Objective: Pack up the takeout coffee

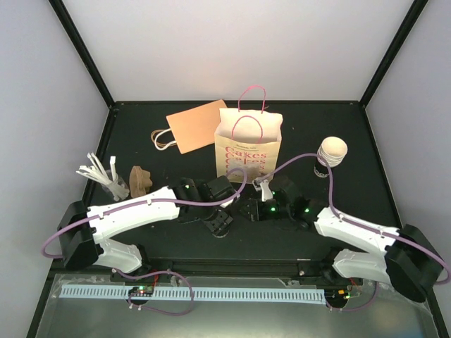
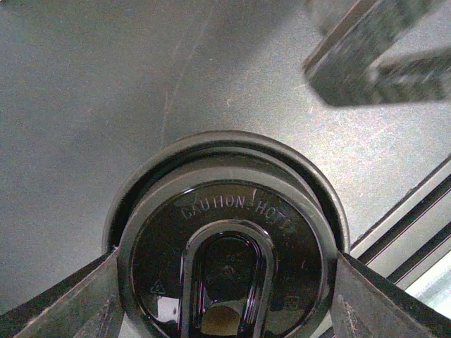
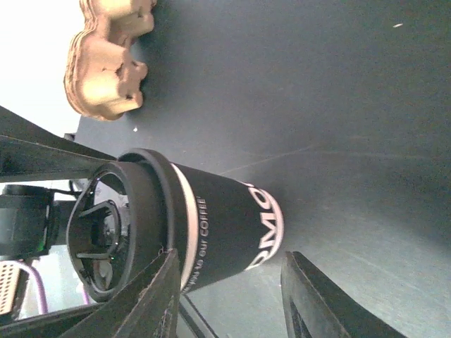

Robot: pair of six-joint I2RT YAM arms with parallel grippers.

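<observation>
A black, lidded coffee cup (image 3: 211, 225) stands on the table (image 1: 141, 134) just in front of the paper bag (image 1: 248, 144). Your left gripper (image 2: 225, 303) clasps its lid rim. Your right gripper (image 3: 236, 296) is partly spread and holds nothing. The cup is probably light and crushable, so grip its stiffer rim gently.

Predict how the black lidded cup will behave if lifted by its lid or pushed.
The black lidded cup looks tall and tapers toward its base, so a sideways push would probably tip it. The left hand grips only the lid, which might pop off under load. Its glossy plastic looks slippery.
</observation>
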